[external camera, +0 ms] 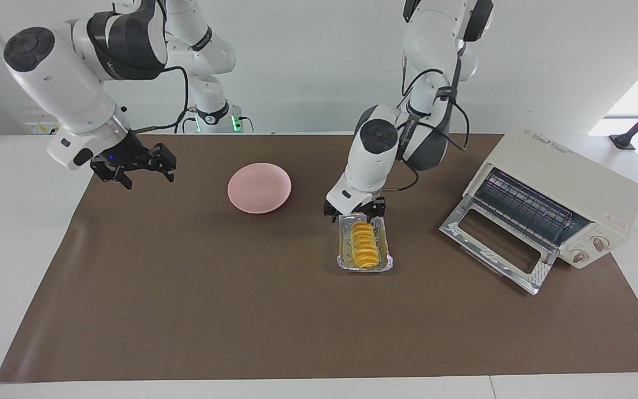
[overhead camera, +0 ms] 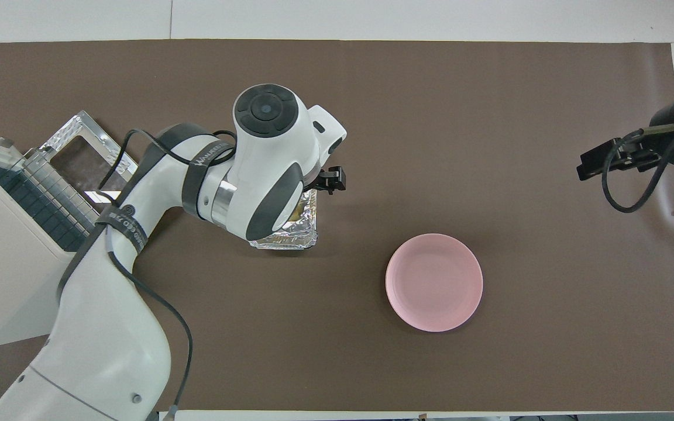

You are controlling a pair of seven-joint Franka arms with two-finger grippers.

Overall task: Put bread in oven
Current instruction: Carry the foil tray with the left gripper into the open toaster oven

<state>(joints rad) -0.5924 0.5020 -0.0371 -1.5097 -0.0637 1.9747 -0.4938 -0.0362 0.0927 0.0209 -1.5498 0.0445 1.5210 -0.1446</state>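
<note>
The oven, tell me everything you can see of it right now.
The oven is a cream-white boxy toaster oven, standing on the brown mat at the left arm's end of the table, turned at an angle to the mat's edges. Its glass door, framed in shiny metal, hangs fully open and lies nearly flat on the mat. A wire rack shows inside. Two round knobs sit on the front beside the opening. Nothing lies on the rack, and neither arm touches the oven.
</note>
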